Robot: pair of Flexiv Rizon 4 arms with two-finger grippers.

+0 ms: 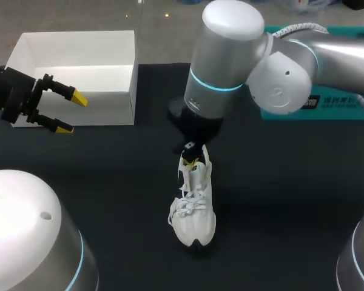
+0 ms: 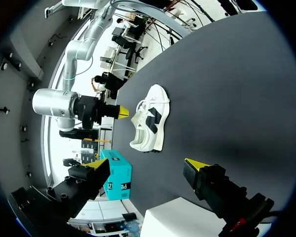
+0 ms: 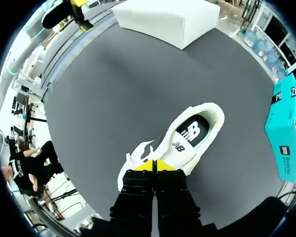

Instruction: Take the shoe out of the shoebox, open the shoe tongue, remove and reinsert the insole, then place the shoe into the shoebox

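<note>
Already the shoe point(image 1: 195, 206) sat outside the shoebox point(image 1: 109, 100), insole point(image 3: 190, 133) still in; right gripper point(image 3: 155, 165) closed together over it, left gripper point(image 1: 72, 113) spread wide.

Silver arms point(image 1: 230, 54), cyan rings point(image 1: 215, 86), yellow-tipped tools point(image 1: 71, 113)

In the head view, looks down from high behind over the whole worktop point(image 1: 291, 200). In the left wrist view, faces from beside the shoebox point(image 2: 172, 219) at the far left corner toward the shoe point(image 2: 150, 123), well off. In the right wrist view, hangs close over that shoe, facing the shoebox. Shares both across all three.
</note>
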